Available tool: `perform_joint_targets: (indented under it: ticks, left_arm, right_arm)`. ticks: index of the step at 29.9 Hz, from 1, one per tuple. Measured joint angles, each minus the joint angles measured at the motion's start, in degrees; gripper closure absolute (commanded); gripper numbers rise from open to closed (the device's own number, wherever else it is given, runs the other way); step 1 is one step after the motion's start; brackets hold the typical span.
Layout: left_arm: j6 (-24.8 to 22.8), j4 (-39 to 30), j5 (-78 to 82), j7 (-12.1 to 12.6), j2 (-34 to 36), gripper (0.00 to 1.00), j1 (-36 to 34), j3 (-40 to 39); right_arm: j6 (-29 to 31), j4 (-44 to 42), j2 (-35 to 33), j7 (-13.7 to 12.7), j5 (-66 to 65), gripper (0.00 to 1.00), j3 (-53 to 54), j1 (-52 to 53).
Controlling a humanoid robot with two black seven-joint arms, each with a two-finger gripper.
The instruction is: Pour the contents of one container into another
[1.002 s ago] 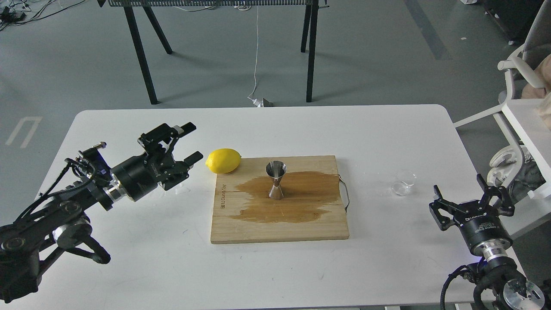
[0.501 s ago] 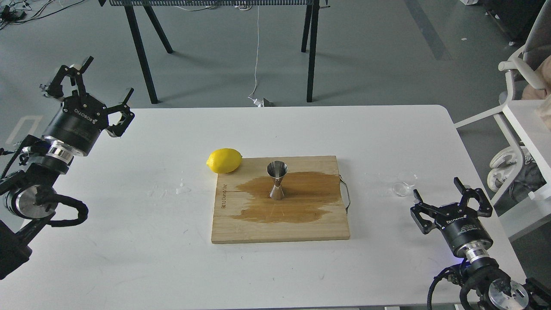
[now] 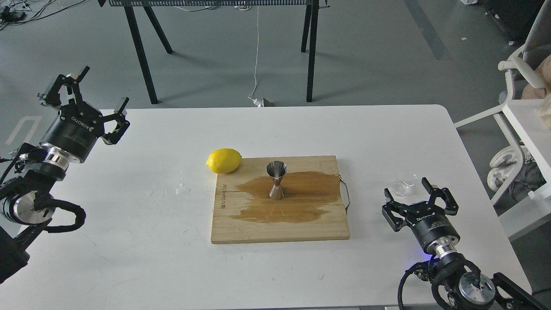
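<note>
The small clear glass cup (image 3: 404, 183) stands on the white table (image 3: 129, 224) to the right of the wooden board (image 3: 241, 224). My right gripper (image 3: 416, 196) sits just in front of the cup, open, with nothing between its fingers. The steel hourglass jigger (image 3: 276, 179) stands upright on the board, in the middle of a dark wet stain (image 3: 310, 193). At the table's far left edge my left gripper (image 3: 92, 92) is raised, open and empty, far from both containers.
A yellow lemon (image 3: 224, 160) lies at the board's back left corner. A few drops of water (image 3: 183, 188) sit on the table left of the board. A black trestle (image 3: 142, 47) stands behind the table, a white chair (image 3: 512, 86) to the right.
My right gripper has moved left, up to the glass cup. My left arm swung from near the lemon out to the table's far left, then dropped slightly.
</note>
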Motion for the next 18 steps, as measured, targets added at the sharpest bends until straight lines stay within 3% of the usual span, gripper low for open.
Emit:
perform_joint_targets:
  ticks: [18]
  left_arm:
    - [0.0,2.2,0.5,0.0,-0.6,0.03,0.0,0.4]
  right_arm:
    - [0.0,-4.4,0.1,-1.0,3.5,0.01,1.4,1.1]
